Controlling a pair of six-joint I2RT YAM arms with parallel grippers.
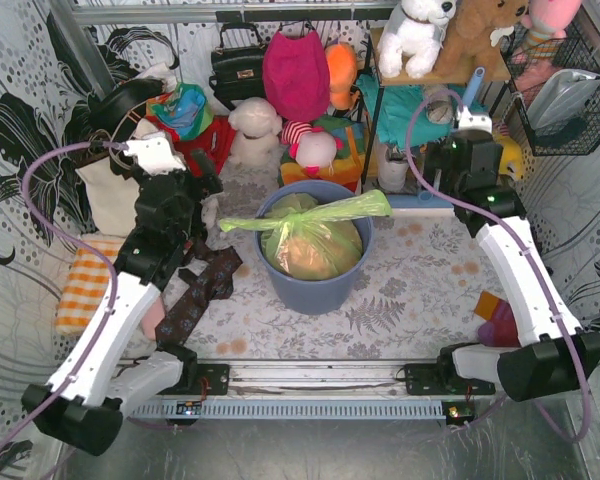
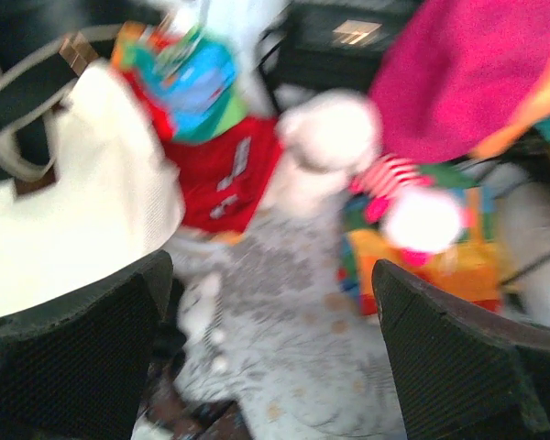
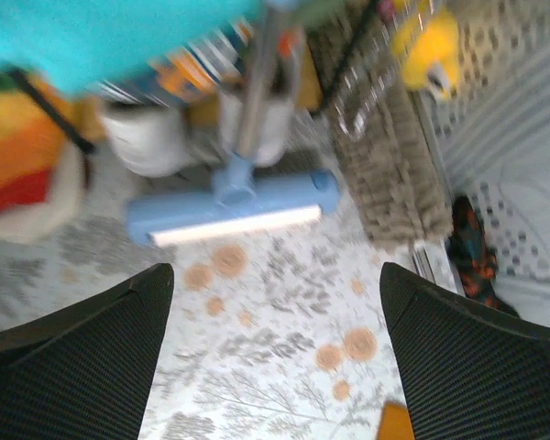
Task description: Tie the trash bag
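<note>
Top external view: the thin translucent lime-green trash bag (image 1: 315, 240) is seen seated in the round blue-grey plastic bin (image 1: 315, 292) at the middle of the floral-printed table (image 1: 410, 300), with tan paper showing through. Its neck is gathered, and twisted ends are stretched left and right over the rim. The left hand (image 2: 270, 275) is held toward the far left corner, fingers spread wide. The right hand (image 3: 275, 275) is held toward the far right corner, fingers likewise parted, faced at a light blue flat mop head (image 3: 229, 206).
</note>
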